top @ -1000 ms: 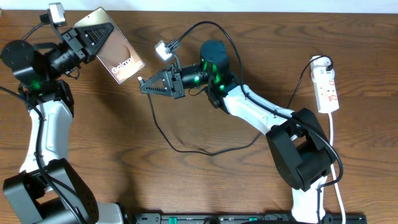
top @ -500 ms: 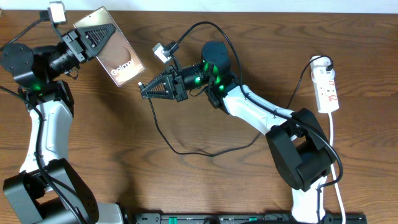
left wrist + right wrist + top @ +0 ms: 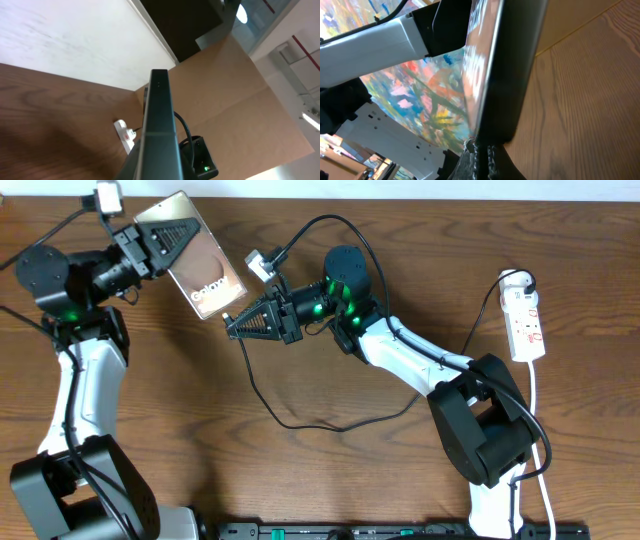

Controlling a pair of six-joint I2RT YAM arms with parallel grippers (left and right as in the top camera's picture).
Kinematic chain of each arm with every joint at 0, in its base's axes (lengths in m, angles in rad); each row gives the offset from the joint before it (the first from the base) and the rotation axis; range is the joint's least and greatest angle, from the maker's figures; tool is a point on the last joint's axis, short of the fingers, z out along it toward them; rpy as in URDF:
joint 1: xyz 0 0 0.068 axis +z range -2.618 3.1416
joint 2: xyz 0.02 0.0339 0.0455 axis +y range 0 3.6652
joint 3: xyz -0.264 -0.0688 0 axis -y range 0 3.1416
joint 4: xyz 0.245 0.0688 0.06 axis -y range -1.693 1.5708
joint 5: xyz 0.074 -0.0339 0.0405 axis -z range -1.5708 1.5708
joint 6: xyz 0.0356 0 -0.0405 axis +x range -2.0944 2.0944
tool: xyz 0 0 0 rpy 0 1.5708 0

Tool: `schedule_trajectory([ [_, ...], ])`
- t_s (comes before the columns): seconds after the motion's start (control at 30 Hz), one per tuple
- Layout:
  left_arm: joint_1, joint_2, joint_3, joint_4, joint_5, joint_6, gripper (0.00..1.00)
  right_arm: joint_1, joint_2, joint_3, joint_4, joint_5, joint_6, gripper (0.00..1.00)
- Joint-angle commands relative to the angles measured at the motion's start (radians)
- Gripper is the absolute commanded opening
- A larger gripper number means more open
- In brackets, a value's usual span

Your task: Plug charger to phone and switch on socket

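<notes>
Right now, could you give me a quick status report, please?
Left gripper shut on phone. Right gripper shut on charger, tip at phone's edge. Socket untouched; nothing between.

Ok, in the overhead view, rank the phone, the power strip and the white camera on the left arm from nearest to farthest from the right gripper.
From the right gripper:
1. Phone, right at the fingers' tips, toward the picture's top left.
2. White camera on the left arm, up in the top-left corner.
3. Power strip, far across at the picture's right edge.
</notes>
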Motion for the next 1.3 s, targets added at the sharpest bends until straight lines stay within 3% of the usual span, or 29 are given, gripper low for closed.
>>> schedule_trajectory([
  [0.0,0.0,-0.006,0.013,0.013,-0.021,0.001,0.07,0.007,-0.003,0.01,0.003,0.011,-0.035,0.01],
  [0.23,0.01,-0.006,0.013,0.013,-0.016,0.06,0.08,0.006,-0.003,0.01,0.002,0.008,-0.058,0.01],
  [1.27,0.014,-0.006,0.013,-0.037,0.068,0.064,0.07,0.001,-0.003,0.01,0.002,0.02,-0.082,0.01],
])
